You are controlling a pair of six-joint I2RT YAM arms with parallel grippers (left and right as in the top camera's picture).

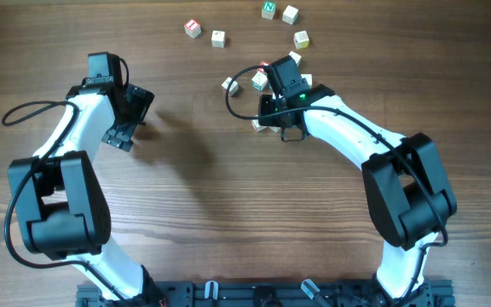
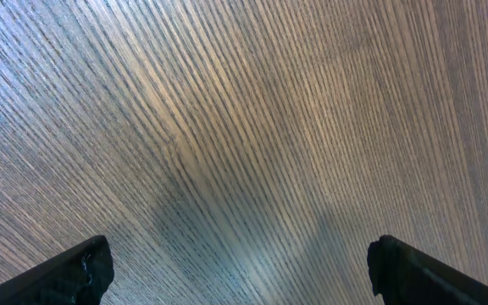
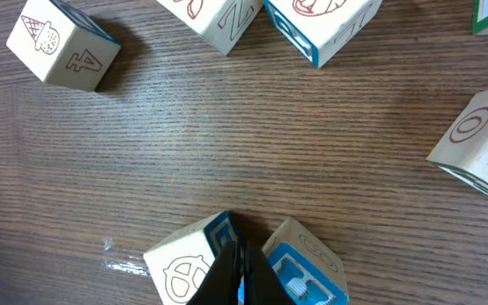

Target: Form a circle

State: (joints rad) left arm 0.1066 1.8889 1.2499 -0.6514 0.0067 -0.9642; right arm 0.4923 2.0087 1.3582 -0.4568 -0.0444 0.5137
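No ring of cubes shows. Several pale wooden letter cubes lie scattered around the middle of the table's far side, among them a red-faced one (image 1: 193, 28) and a green-faced one (image 1: 268, 9). My right gripper (image 3: 242, 254) is shut, with its tips down between two blue-faced cubes, one to their left (image 3: 185, 267) and one to their right (image 3: 307, 263). It holds neither. Farther off lie a cube marked 4 (image 3: 62, 42) and a cube with a red O (image 3: 481, 144). My left gripper (image 2: 240, 263) hangs open over bare wood at the left (image 1: 130, 118), far from every cube.
Two more cubes (image 3: 219, 17) (image 3: 324, 21) lie side by side at the far edge of the right wrist view. A scrap of clear tape (image 3: 130, 264) is stuck to the wood beside the left blue-faced cube. The table (image 1: 228, 196) is dark wood.
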